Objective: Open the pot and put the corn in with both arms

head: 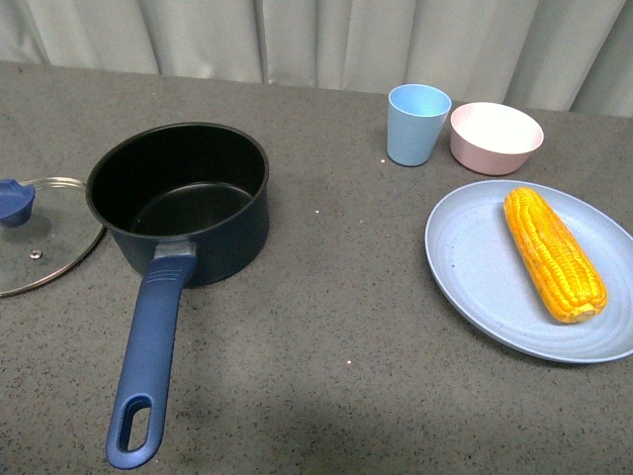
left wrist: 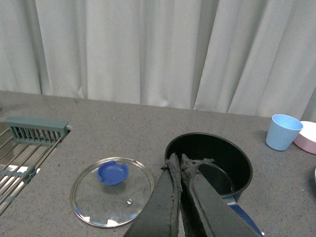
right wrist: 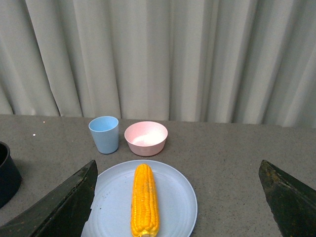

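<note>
Lid [head: 45, 237] off, lying left of pot [head: 188, 198]. Left gripper [left wrist: 178, 165] pressed together, empty. Right gripper [right wrist: 177, 165] spread wide, facing corn [head: 552, 252] on plate [head: 475, 267]. Next: descend, clamp cob.

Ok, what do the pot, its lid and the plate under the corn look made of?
Pot: likely coated metal, matte navy outside, black inside with a dull sheen.
Lid: clear glass, the table shows through it; shiny steel-looking rim; blue knob, probably plastic.
Plate: matte pale blue, no glare, faint rings; plastic or similar, can't be sure.
</note>
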`<state>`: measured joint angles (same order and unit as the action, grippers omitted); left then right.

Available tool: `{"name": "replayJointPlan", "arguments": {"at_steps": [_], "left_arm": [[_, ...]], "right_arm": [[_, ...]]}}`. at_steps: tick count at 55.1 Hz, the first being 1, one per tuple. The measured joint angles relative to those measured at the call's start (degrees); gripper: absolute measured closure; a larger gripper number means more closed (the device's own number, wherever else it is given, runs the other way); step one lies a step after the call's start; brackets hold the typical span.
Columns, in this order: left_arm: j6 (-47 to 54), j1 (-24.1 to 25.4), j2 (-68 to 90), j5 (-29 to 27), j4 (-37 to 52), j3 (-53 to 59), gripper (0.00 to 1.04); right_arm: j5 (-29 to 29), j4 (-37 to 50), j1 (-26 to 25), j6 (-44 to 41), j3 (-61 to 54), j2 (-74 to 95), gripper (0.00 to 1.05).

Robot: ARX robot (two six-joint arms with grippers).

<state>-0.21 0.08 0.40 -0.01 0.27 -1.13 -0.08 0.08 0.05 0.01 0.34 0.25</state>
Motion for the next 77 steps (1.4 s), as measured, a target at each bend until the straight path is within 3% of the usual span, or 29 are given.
{"name": "replayJointPlan", "arguments": {"at_steps": [12, 19, 24, 28, 35, 44, 52, 62, 77], "left_arm": [[0.0, 0.0, -0.1, 0.0, -0.1, 0.0, 0.98], [0.0, 0.0, -0.2, 0.0, -0.1, 0.0, 0.76], [0.0, 0.0, -0.2, 0.0, -0.2, 0.0, 0.62], [0.0, 0.0, -0.2, 0.0, -0.2, 0.0, 0.49], [0.0, 0.0, -0.2, 0.0, -0.2, 0.0, 0.29], [0.0, 0.0, -0.2, 0.0, -0.2, 0.0, 0.05], [0.0, 0.0, -0.2, 0.0, -0.2, 0.0, 0.06], [0.0, 0.0, -0.2, 0.0, -0.2, 0.0, 0.06], [0.0, 0.0, -0.2, 0.0, -0.2, 0.0, 0.06]], "right_arm": [[0.0, 0.0, 0.0, 0.0, 0.0, 0.0, 0.09], [-0.1, -0.2, 0.0, -0.4, 0.0, 0.1, 0.09], [-2.8, -9.4, -1.3, -5.3, 3.5, 5.6, 0.09], [-3.3, -10.6, -1.5, -6.8, 4.5, 10.2, 0.09], [-2.8, -4.8, 0.0, -7.4, 6.2, 20.7, 0.09], [1.2, 9.2, 2.8, -7.0, 11.2, 41.4, 0.09], [5.9, 13.3, 3.1, -4.3, 18.9, 63.0, 0.09], [6.3, 11.6, 4.6, 0.0, 29.2, 84.5, 0.09], [6.1, 7.5, 6.7, 5.0, 41.0, 100.4, 0.09]]}}
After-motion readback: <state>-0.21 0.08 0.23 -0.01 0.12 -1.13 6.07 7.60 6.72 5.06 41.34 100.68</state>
